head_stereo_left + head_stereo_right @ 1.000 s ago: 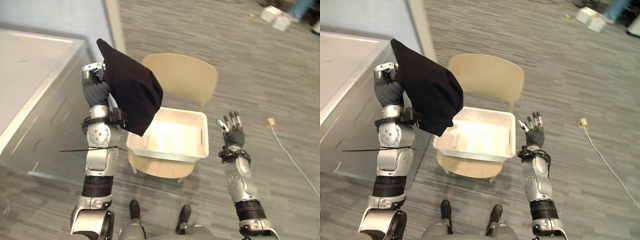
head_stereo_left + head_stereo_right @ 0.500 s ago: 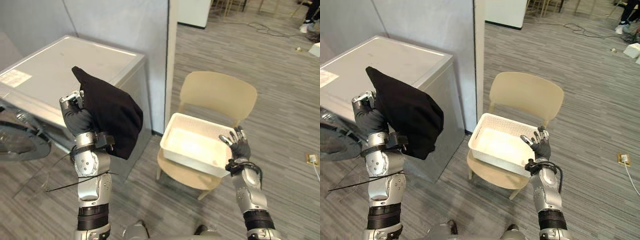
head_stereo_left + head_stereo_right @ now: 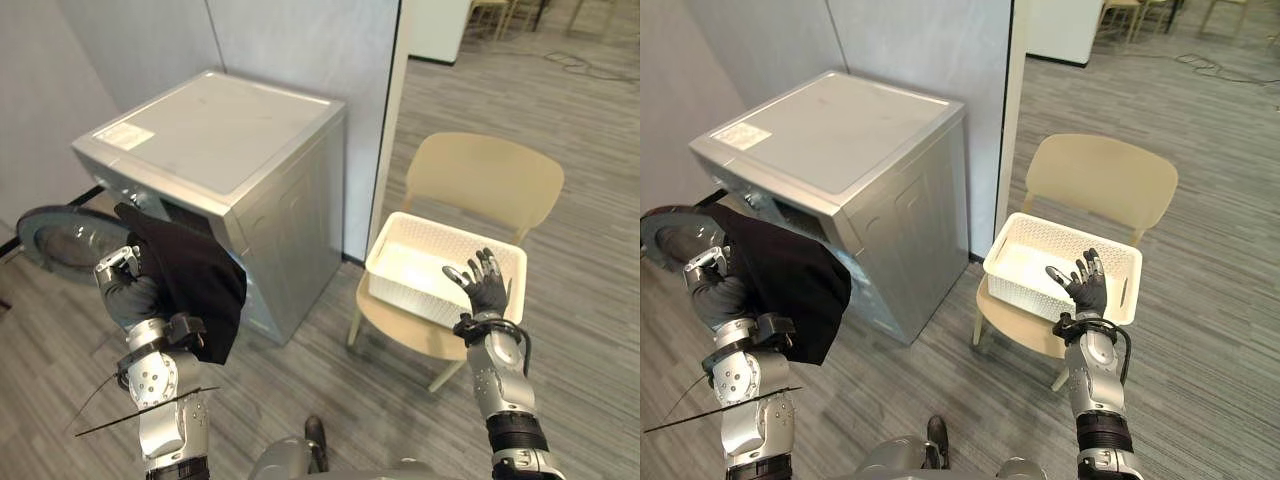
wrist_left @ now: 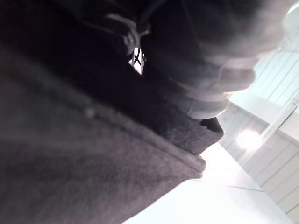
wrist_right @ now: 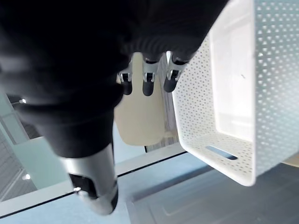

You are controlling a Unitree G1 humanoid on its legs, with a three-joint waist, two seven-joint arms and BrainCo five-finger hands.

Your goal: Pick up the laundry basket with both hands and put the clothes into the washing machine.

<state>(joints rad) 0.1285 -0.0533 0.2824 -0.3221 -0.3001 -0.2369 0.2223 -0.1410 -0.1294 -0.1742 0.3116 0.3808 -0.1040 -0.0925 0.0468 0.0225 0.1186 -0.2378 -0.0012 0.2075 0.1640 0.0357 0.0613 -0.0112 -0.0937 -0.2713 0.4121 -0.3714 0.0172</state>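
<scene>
A black garment (image 3: pixel 196 283) hangs from my left hand (image 3: pixel 124 287), whose fingers are curled into its top edge. It is held up in front of the silver washing machine (image 3: pixel 236 158), beside the round door (image 3: pixel 57 236), which stands open. The white perforated laundry basket (image 3: pixel 432 268) rests on a beige chair (image 3: pixel 487 184) to the right of the machine, and its inside looks bare. My right hand (image 3: pixel 486 290) is raised over the basket's near edge, open, fingers spread, touching nothing. In the left wrist view the dark cloth (image 4: pixel 84 140) fills the lower left, below the curled fingers. In the right wrist view the basket (image 5: pixel 233 93) lies past my straight fingers (image 5: pixel 147 83).
A grey wall panel with a dark post (image 3: pixel 393 120) stands behind the machine and the chair. Grey striped carpet (image 3: pixel 300 370) lies between the machine, the chair and me. More chairs (image 3: pixel 487 10) stand far back.
The camera has swung left, bringing the whole washing machine and its open door into view. My left hand has carried the black garment down towards the machine's front. The right hand stays open by the basket.
</scene>
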